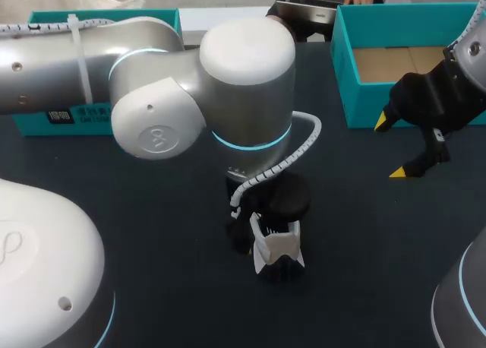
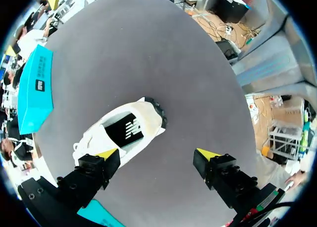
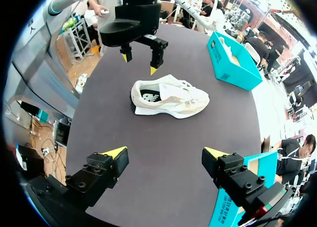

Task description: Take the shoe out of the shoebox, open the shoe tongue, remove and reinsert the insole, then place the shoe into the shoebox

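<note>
Notably, the teal shoebox (image 1: 343, 67) stood open at the table's far right corner, its brown cardboard floor showing. The second teal box (image 1: 34, 123) sat at the far left, partly behind the left arm (image 1: 152, 82). In the right wrist view it held something pale that I could not make out.

The shoe (image 3: 171, 98) was outside both boxes. It rested upright on its sole near the middle of the dark matte table (image 1: 152, 211). It was a low cream-white trainer with a soft, panelled upper, white laces and a dark trim at the heel. A black insole was visible through the opening from above.

The left arm reached in across the middle, its wrist pointed straight down. The left gripper (image 2: 157, 153) hung over the shoe, heel end, with its fingers spread wide. One yellow tip was above the shoe's side and the other above bare table; neither was touching.

The right gripper (image 1: 389, 147) was held well apart from the shoe, just in front of the shoebox. Its fingers were also spread and nothing lay between them.
</note>
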Available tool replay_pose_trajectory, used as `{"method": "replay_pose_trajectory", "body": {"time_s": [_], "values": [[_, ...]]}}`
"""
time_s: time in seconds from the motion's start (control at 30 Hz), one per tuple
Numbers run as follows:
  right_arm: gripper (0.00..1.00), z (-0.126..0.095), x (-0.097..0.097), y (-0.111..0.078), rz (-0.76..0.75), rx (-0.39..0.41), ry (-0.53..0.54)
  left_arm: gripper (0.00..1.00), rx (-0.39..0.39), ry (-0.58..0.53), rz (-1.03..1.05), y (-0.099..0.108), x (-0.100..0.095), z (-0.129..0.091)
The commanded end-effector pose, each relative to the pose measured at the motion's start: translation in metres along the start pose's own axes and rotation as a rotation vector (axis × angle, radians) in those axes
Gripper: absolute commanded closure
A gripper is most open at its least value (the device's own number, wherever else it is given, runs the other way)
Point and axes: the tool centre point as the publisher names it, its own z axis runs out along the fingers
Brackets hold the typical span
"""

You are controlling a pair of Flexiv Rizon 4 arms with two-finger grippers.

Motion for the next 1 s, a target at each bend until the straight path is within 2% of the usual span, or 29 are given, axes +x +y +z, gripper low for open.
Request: {"method": "replay_pose_trajectory", "body": {"time_s": [0.03, 0.1, 0.27, 0.37, 0.53, 0.87, 1.0], "values": [[0.0, 0.001, -0.001, 0.0, 0.0, 0.002, 0.001, 0.0, 0.007, -0.027, -0.398, 0.001, 0.002, 0.001], [0.0, 0.001, -0.001, 0.0, 0.0, 0.002, 0.001, 0.0, -0.004, -0.095, -0.461, -0.005, -0.002, 0.013], [0.0, 0.001, -0.001, 0.0, 0.0, 0.002, 0.001, 0.01, 0.036, -0.106, -0.544, -0.019, 0.0, 0.028], [0.0, 0.001, -0.001, 0.0, 0.0, 0.002, 0.001, 0.06, 0.04, -0.099, -0.54, -0.026, 0.003, 0.033], [0.0, 0.001, -0.001, 0.0, 0.0, 0.002, 0.001, 0.08, 0.05, -0.105, -0.518, -0.037, 0.007, 0.044], [0.0, 0.001, -0.001, 0.0, 0.0, 0.002, 0.001, 0.01, 0.066, -0.109, -0.504, -0.043, 0.005, 0.061], [0.0, 0.001, -0.001, 0.0, 0.0, 0.002, 0.001, 0.04, 0.087, -0.102, -0.514, -0.044, 0.003, 0.073]]}}
